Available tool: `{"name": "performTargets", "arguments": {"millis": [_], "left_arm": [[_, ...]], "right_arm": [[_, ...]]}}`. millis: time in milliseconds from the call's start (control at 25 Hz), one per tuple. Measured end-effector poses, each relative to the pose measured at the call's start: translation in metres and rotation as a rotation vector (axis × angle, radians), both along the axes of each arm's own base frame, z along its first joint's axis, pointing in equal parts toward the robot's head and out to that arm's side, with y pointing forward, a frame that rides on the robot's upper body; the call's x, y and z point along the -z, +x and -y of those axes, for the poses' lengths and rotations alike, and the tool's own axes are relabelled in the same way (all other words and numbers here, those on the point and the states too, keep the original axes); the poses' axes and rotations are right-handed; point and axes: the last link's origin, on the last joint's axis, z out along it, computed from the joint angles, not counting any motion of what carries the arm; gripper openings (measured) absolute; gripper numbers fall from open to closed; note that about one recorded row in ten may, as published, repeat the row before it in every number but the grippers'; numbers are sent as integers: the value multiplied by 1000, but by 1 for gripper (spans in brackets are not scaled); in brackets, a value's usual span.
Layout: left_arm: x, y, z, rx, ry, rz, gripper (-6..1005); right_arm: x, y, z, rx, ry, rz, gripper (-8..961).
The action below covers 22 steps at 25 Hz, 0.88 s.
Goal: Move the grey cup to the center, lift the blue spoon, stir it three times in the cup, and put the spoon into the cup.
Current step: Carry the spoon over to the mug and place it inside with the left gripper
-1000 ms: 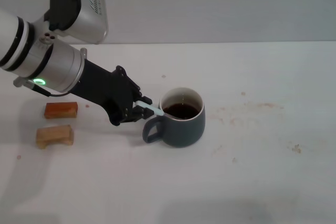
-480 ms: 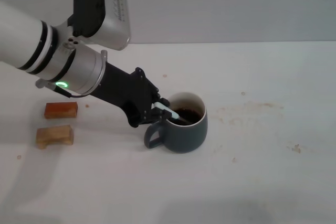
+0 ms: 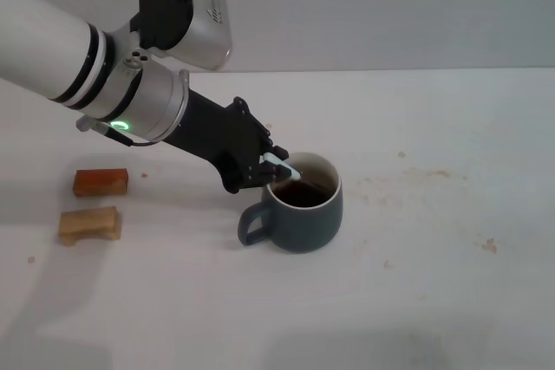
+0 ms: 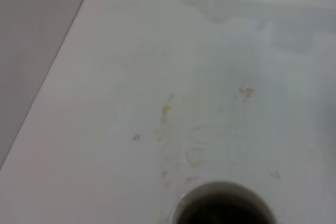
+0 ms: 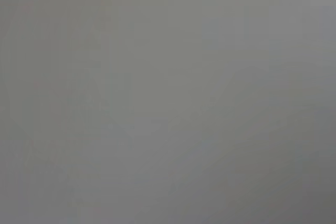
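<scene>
The grey cup [image 3: 299, 214] stands near the middle of the white table, its handle toward my left, with dark liquid inside. My left gripper [image 3: 270, 170] hovers at the cup's left rim, shut on the pale handle of the blue spoon [image 3: 284, 165]. The spoon slants down into the cup, and its bowl is hidden in the liquid. In the left wrist view only the cup's rim [image 4: 223, 205] shows at the frame's edge. The right gripper is out of view.
Two small wooden blocks lie at the left of the table: an orange-brown one [image 3: 101, 182] and a tan one [image 3: 89, 223]. Faint brown stains [image 3: 416, 181] mark the tabletop right of the cup.
My left arm has moved right, carrying the spoon from the left rim further into the cup. The cup has shifted slightly right.
</scene>
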Motion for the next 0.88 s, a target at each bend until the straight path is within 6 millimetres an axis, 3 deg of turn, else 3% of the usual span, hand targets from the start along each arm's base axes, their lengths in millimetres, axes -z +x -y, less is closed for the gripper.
{"name": "performTargets", "arguments": {"millis": [400, 640, 880], "left_arm": [[-23, -26, 7, -76, 24, 6, 178], [-26, -25, 23, -68, 22, 6, 178], [-14, -13, 32, -45, -14, 18, 177]], "right_arm": [[-1, -3, 0, -10, 6, 0, 12], [0, -6, -3, -21, 3, 3, 12], [2, -7, -3, -24, -3, 5, 12]]}}
